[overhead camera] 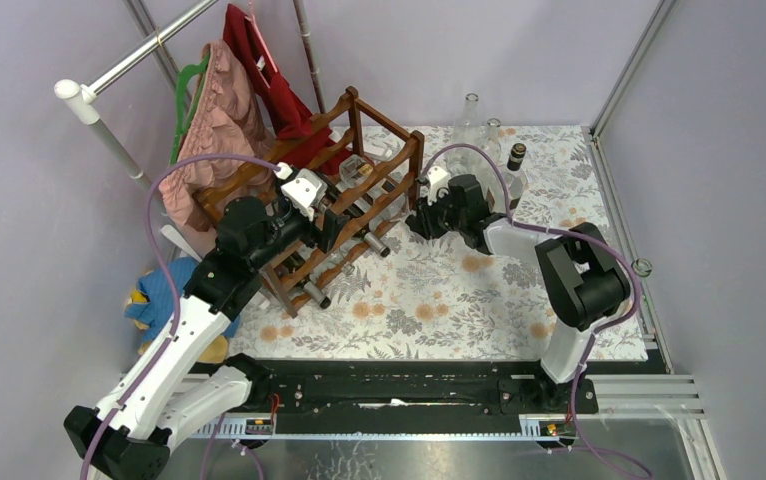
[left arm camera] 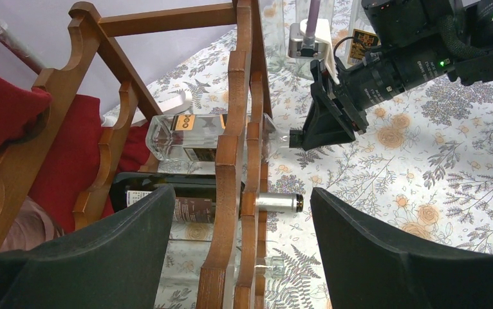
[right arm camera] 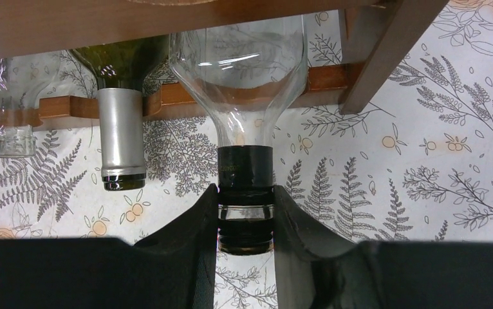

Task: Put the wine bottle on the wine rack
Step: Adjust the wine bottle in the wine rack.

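Observation:
The wine bottle is clear glass with a dark-banded neck. It lies on its side in a lower cradle of the dark reddish-brown wine rack, neck pointing out over the floral cloth. My right gripper is shut on the neck's end, a finger on each side; the left wrist view shows the same grip on the bottle. My left gripper is open, its fingers straddling the rack's scalloped rails without touching a bottle. From above, it hovers at the rack's near side.
A dark bottle with a silver capsule and a clear bottle lie in lower cradles. More bottles stand at the back right. Clothes hang behind the rack. A stuffed toy lies left of the table.

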`<act>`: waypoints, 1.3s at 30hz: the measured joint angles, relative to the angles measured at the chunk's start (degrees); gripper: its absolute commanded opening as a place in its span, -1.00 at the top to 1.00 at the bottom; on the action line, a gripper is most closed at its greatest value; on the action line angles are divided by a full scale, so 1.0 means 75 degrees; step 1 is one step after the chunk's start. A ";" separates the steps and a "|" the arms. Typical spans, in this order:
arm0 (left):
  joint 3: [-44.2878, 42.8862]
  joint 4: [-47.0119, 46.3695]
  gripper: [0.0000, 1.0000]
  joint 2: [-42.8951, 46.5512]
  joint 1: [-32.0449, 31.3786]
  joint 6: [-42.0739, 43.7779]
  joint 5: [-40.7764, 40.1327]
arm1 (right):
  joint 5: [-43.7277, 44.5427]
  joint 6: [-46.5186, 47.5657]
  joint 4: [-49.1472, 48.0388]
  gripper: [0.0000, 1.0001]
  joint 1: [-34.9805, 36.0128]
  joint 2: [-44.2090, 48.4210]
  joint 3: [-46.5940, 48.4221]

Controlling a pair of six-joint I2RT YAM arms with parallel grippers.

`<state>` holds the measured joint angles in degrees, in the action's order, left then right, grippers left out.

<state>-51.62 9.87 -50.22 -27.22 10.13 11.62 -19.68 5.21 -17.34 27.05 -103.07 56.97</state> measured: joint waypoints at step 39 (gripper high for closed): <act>0.0000 -0.0003 -0.68 0.0006 0.0038 0.0015 0.0003 | -0.0064 -0.0201 -0.0988 0.98 0.0137 -0.1029 0.0294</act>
<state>-51.62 9.85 -50.17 -26.94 10.24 11.64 -20.16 3.70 -24.75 28.08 -110.78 59.18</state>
